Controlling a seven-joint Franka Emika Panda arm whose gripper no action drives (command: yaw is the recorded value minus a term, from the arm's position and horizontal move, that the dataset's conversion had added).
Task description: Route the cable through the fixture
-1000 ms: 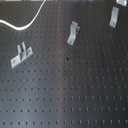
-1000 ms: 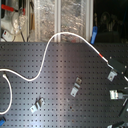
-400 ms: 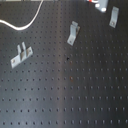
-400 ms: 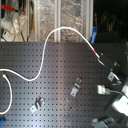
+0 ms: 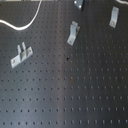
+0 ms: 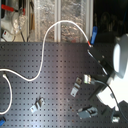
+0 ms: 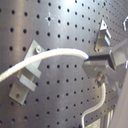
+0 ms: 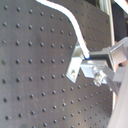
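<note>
The white cable curves in loose arcs over the black pegboard in the second exterior view, and a loop of the cable shows in the first exterior view. My gripper is shut on the cable, which passes over a silvery bracket. In the second wrist view the gripper holds the cable right beside a bracket. The fixture, a slim upright strip, stands at the first exterior view's upper right. The gripper is a dark shape to its left.
A two-pronged bracket and a bent bracket stand on the pegboard. The white arm fills the second exterior view's right. Several small brackets lie to its left. Clutter lines the board's far edge.
The gripper moved left in the first exterior view, from beside the fixture to above the bent bracket. The held cable end shifted left in the second exterior view.
</note>
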